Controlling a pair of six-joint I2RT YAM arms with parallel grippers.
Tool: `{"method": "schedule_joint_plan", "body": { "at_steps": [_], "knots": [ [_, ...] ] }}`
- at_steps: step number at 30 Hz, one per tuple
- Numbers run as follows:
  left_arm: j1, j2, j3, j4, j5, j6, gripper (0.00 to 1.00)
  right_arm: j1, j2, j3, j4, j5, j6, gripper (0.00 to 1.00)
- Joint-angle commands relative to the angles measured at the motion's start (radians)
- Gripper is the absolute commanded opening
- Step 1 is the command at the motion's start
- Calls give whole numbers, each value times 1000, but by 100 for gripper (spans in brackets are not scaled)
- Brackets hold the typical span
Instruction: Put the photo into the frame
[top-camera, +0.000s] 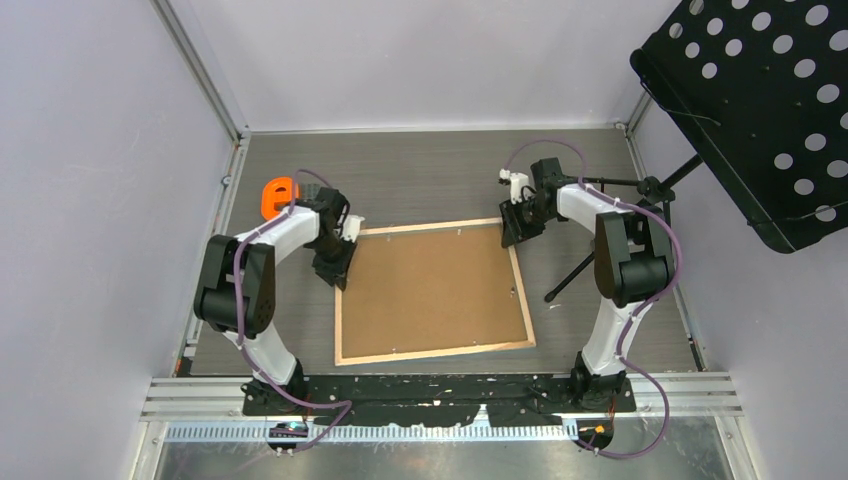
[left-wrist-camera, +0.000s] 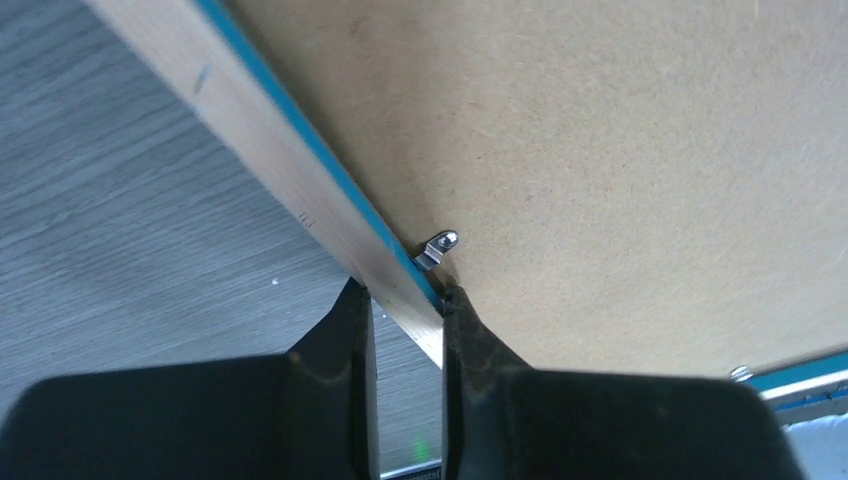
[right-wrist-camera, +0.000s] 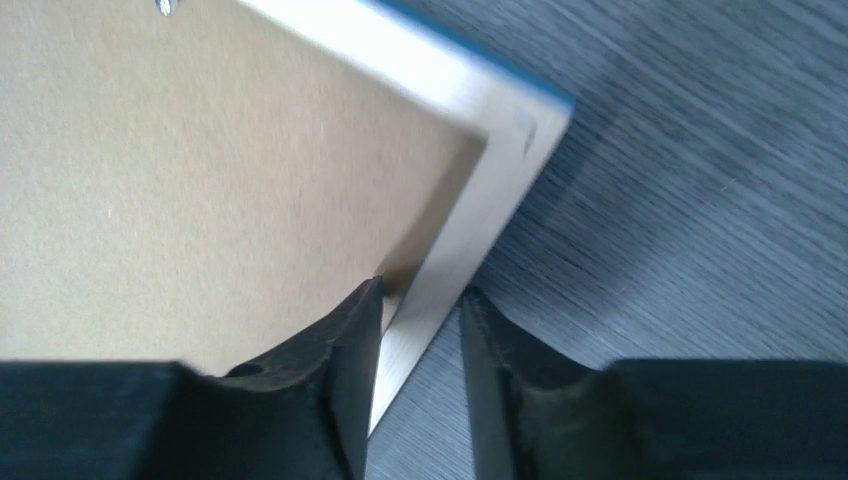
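On table (top-camera: 420, 170) centre, back up: frame (top-camera: 432, 352) w/ brown backing board (top-camera: 430, 290) inside. By its far-left corner, L gripper (left-wrist-camera: 405, 298) pinched shut on the left rail. At far-right corner, R gripper (right-wrist-camera: 422, 295) astride the right rail, fingers (right-wrist-camera: 340, 345) either side; gripping or not, can't tell.

The frame (top-camera: 430, 353) shows light wood that is smooth and a little shiny. It has a thin, bright blue painted edge. The backing board (top-camera: 430, 290) inside it is brown pressed board, matt and a bit fuzzy. A small clip (left-wrist-camera: 437, 248) at the board's edge is shiny metal. The surface (top-camera: 420, 170) is grey with a wood-grain look, and it is matt. The fingers (left-wrist-camera: 335, 340) of the left end effector (left-wrist-camera: 404, 292) are black and matt, like plastic.
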Motion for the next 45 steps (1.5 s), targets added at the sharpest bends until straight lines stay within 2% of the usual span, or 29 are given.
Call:
{"method": "schedule_joint_plan", "body": {
  "at_steps": [1,6,10,23,33,39,41,45],
  "knots": [
    [-8,-33,-2,-2,5,73,0,0,-68,6,10,-20,-17,50],
    [-8,-26,11,-3,17,67,0,0,-88,3,9,-11,-11,61],
    [-8,-17,24,-3,24,59,0,0,-105,-5,2,-11,-7,64],
    [-7,-11,37,5,17,42,0,-9,-260,-125,-128,70,-42,65],
    [-7,-9,38,7,16,43,0,-10,-256,-227,-152,105,-65,63],
    [-8,-10,37,7,16,42,2,0,-219,-232,-128,112,-46,59],
    [-7,-11,38,9,16,43,4,6,-202,-229,-121,111,-41,54],
    [-7,-11,35,12,18,41,12,12,-165,-213,-107,118,-31,34]
  ]
}}
